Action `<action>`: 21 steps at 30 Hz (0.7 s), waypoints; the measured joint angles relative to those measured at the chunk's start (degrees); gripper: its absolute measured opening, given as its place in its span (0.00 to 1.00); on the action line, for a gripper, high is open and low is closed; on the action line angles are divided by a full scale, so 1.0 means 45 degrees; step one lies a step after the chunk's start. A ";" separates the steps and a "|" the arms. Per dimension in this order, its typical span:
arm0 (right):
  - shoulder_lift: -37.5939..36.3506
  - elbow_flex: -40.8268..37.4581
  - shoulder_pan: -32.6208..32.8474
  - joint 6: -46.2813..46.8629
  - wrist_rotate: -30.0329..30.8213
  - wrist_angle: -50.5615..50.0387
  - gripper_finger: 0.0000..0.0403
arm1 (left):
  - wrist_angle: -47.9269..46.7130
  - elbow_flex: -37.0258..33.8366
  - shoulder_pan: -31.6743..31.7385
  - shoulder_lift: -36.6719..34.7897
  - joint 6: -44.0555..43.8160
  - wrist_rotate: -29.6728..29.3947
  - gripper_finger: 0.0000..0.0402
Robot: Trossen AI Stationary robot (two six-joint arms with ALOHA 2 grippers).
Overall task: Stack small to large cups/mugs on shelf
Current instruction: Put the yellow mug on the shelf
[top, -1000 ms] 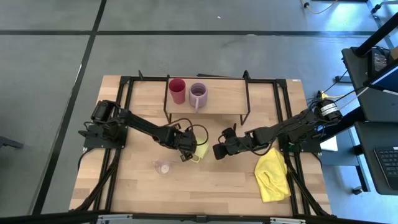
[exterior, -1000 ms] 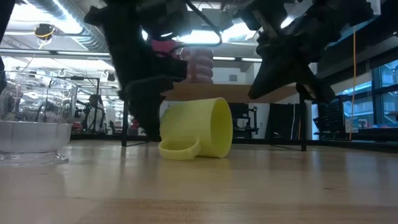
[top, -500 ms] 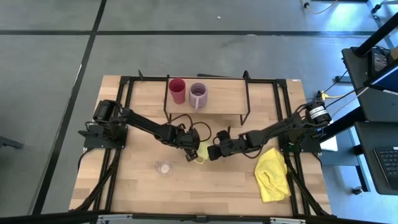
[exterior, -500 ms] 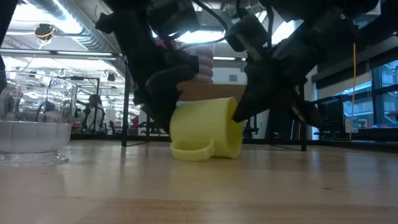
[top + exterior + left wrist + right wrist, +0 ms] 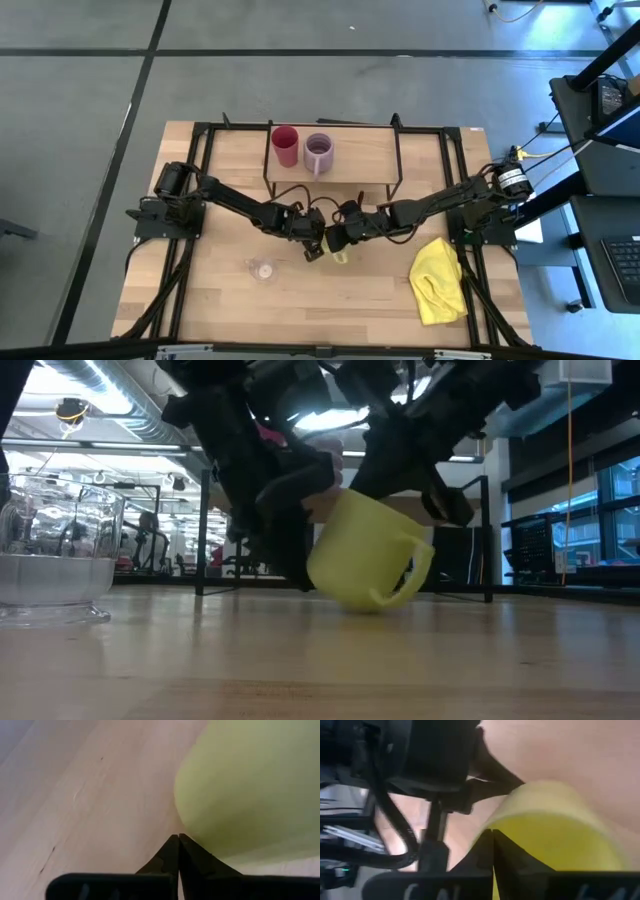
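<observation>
The yellow-green mug (image 5: 338,251) sits tilted between my two grippers at the table's middle. In the low view the mug (image 5: 362,558) rests on one low edge (image 5: 358,604), with its handle (image 5: 408,576) off the wood. My left gripper (image 5: 318,244) is shut at its left side. My right gripper (image 5: 345,238) is shut at its upper right side. The red cup (image 5: 285,147) and the lilac mug (image 5: 318,152) stand on the shelf (image 5: 362,160). The clear glass (image 5: 263,268) stands on the table near the front. My left gripper touches the mug's outer wall (image 5: 200,820) with its shut fingertips (image 5: 172,845), pointing steeply down from the table's left. My right gripper has its shut fingertips (image 5: 487,842) on the mug's upper wall (image 5: 540,800), slanting down from the table's right. The mug leans between the two, one low edge on the table.
A crumpled yellow cloth (image 5: 437,281) lies at the table's right. The shelf's black wire legs (image 5: 395,185) stand just behind the grippers. Bare wood (image 5: 340,300) lies in front of the mug.
My right gripper has moved toward the table's left, up to the mug. My left gripper has shifted right behind it. The mug, which lay on its side with the handle on the table, has slid right and tipped up, its handle lifted off the wood.
</observation>
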 joint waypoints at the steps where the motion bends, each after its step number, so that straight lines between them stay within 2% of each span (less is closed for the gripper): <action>1: 0.0000 0.0198 -0.0021 -0.0129 -0.0009 -0.0464 0.00 | 0.0040 0.0000 0.0019 0.0000 -0.0027 0.0004 0.00; 6: 0.0009 0.0899 -0.0115 -0.0643 -0.0141 -0.1616 0.00 | 0.0164 0.0000 0.0020 -0.0007 -0.0152 0.0004 0.00; 17: 0.0010 0.0929 -0.0311 -0.1091 -0.0160 -0.1584 0.00 | -0.0042 0.0005 -0.0063 -0.0015 -0.0200 0.0013 0.00; 21: 0.0029 0.0929 -0.0484 -0.1503 -0.0344 -0.1254 0.05 | -0.0817 0.0005 -0.0063 -0.0039 0.0013 0.0216 0.00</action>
